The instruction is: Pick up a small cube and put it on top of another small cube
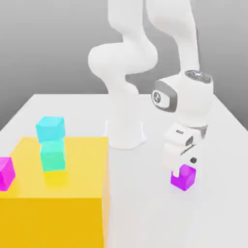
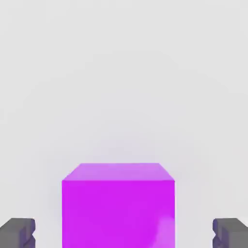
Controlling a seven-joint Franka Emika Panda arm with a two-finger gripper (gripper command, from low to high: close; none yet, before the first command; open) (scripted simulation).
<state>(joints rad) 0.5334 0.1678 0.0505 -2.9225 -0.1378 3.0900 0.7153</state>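
White tabletop (image 1: 145, 203) under a grey backdrop. At lower right of the exterior view, the violet cube (image 1: 183, 177) rests on it, the gripper (image 1: 183, 167) lowered over it, fingers (image 2: 18, 231) spread wide on either side with gaps, holding nothing, apparently poised to clamp.

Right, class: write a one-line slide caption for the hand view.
Open gripper straddles the violet-purple cube on the white table, fingers clear of both sides.
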